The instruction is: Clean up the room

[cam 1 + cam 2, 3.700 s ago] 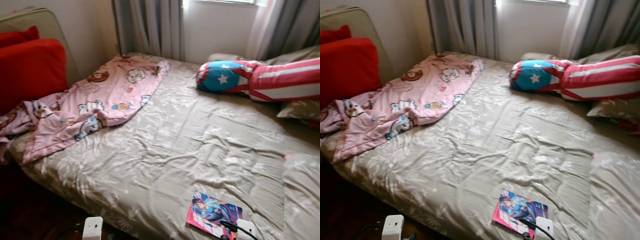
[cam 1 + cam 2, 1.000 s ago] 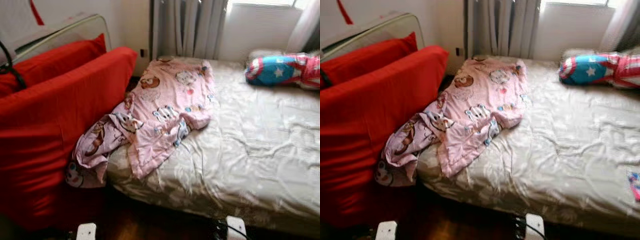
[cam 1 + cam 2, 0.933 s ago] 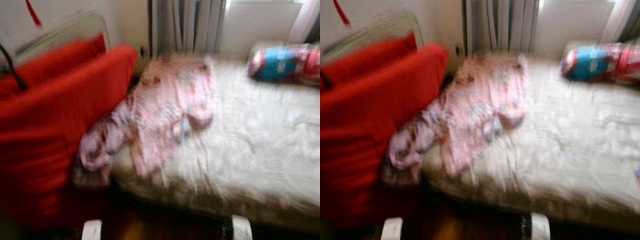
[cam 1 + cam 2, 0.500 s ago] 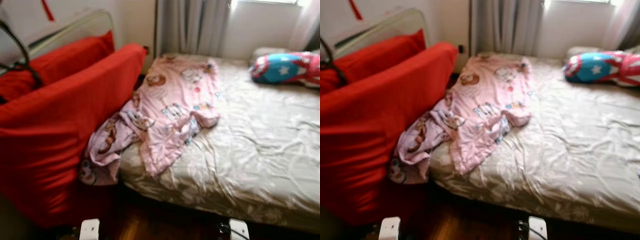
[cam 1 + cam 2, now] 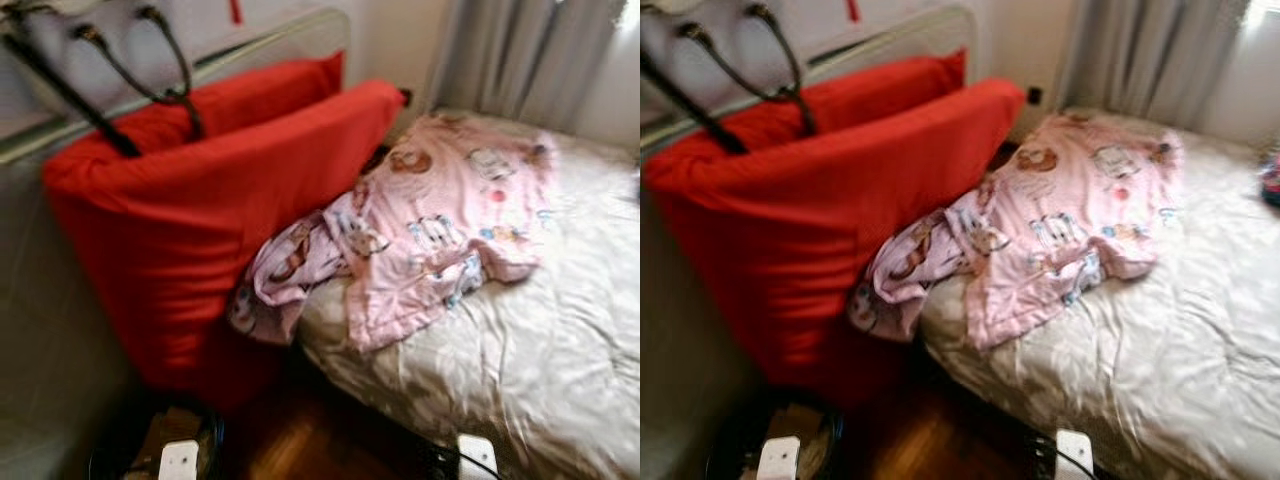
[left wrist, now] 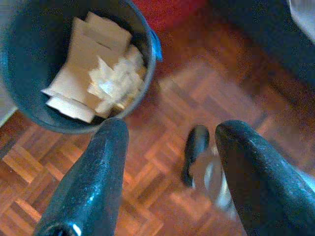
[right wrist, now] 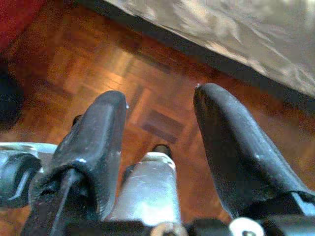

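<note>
Partly, pink blanket (image 5: 430, 225) slips behind red cushion (image 5: 230, 200), blurred

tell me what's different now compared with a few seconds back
Only the camera has swung left: the red cushion now fills more of the view, a bin of paper scraps shows by the floor, and the star pillow and book have left the frame. The pink blanket lies as before, draped off the bed. Both hands hang open and empty.
</note>
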Available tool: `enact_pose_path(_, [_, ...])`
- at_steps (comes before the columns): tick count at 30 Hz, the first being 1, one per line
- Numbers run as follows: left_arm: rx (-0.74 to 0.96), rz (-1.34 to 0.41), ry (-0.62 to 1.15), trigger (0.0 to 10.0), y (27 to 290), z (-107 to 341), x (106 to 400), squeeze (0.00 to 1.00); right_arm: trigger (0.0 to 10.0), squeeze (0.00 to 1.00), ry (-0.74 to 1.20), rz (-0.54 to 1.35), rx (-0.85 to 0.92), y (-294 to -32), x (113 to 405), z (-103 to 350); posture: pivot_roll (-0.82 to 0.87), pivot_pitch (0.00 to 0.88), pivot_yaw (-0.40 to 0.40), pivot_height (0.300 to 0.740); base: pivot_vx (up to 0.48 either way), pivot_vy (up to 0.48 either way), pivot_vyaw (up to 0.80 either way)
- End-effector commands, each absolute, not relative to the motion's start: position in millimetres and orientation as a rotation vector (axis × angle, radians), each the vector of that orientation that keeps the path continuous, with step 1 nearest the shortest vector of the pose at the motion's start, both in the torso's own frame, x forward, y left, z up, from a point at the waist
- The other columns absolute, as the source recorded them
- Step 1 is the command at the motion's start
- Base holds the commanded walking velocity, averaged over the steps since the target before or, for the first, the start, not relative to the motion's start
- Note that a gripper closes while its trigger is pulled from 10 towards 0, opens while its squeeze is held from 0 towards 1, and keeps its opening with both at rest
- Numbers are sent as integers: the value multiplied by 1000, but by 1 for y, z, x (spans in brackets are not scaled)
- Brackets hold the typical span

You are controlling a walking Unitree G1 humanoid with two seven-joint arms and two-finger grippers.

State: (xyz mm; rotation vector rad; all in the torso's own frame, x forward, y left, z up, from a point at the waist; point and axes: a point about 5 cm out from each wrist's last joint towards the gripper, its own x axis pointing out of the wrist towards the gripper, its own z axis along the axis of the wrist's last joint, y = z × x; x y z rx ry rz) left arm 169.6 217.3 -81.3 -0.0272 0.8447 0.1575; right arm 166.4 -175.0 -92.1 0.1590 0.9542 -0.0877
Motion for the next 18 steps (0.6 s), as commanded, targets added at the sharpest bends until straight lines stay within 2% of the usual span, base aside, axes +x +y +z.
enact_pose_path(1, [-27,156,864,10000,216,-84,165,0,10000,0,958,-101,153,-180,163,-93,37,1,-9,740,0,0,800])
enact_pose_path(11, [-30,158,861,10000,215,-84,165,0,10000,0,959,-96,153,-181,164,-93,37,2,-12,740,0,0,744])
enact_pose_path(18, [-36,161,860,10000,214,-84,166,0,10000,0,954,-113,171,-181,163,-93,36,1,-15,740,0,0,0])
